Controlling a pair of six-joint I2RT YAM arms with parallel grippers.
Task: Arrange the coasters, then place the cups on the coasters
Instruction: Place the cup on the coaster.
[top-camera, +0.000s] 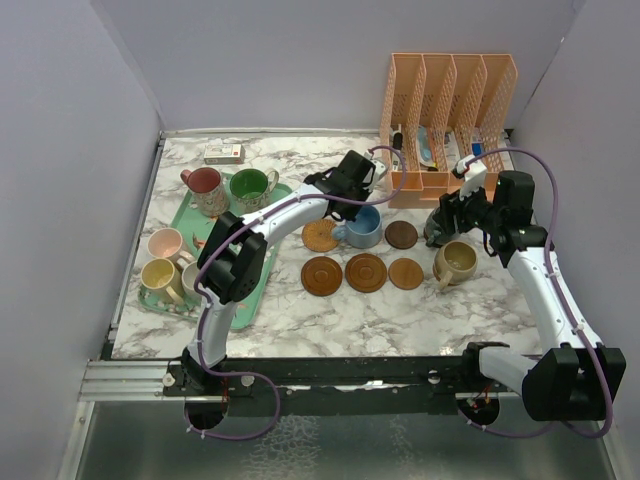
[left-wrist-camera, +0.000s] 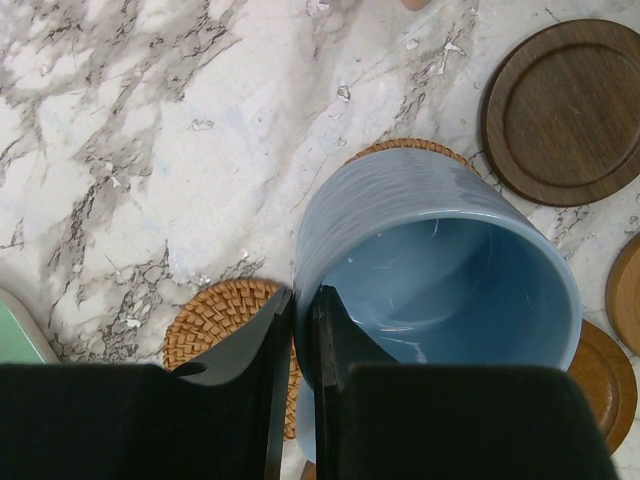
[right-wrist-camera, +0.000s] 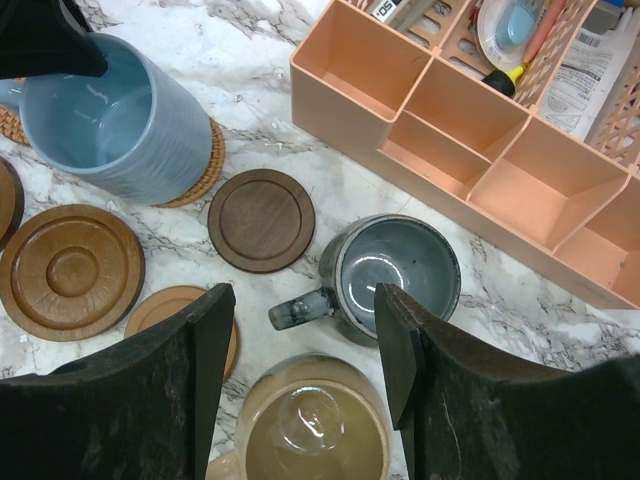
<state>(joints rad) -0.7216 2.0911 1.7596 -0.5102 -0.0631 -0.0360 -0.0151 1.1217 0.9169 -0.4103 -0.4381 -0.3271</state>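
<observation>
- Left gripper (left-wrist-camera: 300, 312): fingers pressed together on the wall of the blue cup (left-wrist-camera: 440, 280), one finger inside the rim and one outside, at the handle side.
- Blue cup: upright near the middle of the marble table (top-camera: 330, 322), over a woven coaster (right-wrist-camera: 205, 160) whose edge shows beyond its base. Whether the cup rests fully on it cannot be told.
- Second woven coaster (top-camera: 320, 236): bare, just left of the blue cup.
- Dark brown coaster (top-camera: 401, 234): bare, just right of the blue cup.
- Front row, left to right: two ringed coasters (top-camera: 322, 275) (top-camera: 366, 272) and a tan coaster (top-camera: 405, 273), all bare and lying close together.
- Right gripper (right-wrist-camera: 303, 300): fingers spread wide apart and holding nothing, hanging above two cups at the right of the coasters.
- Dark grey-teal cup (right-wrist-camera: 395, 275): upright on bare marble beside the dark brown coaster, handle pointing between the right gripper's fingers.
- Tan cup (right-wrist-camera: 315, 430): upright on the marble, just nearer than the dark grey-teal cup and right of the tan coaster.
- Mint-green tray (top-camera: 282, 192): at the table's left, carrying the red cup (top-camera: 205, 188), green cup (top-camera: 250, 187), pink cup (top-camera: 165, 243) and yellow cup (top-camera: 160, 278). A further cup is partly hidden by the left arm.
- Peach organiser (top-camera: 450, 100): at the far right edge.
</observation>
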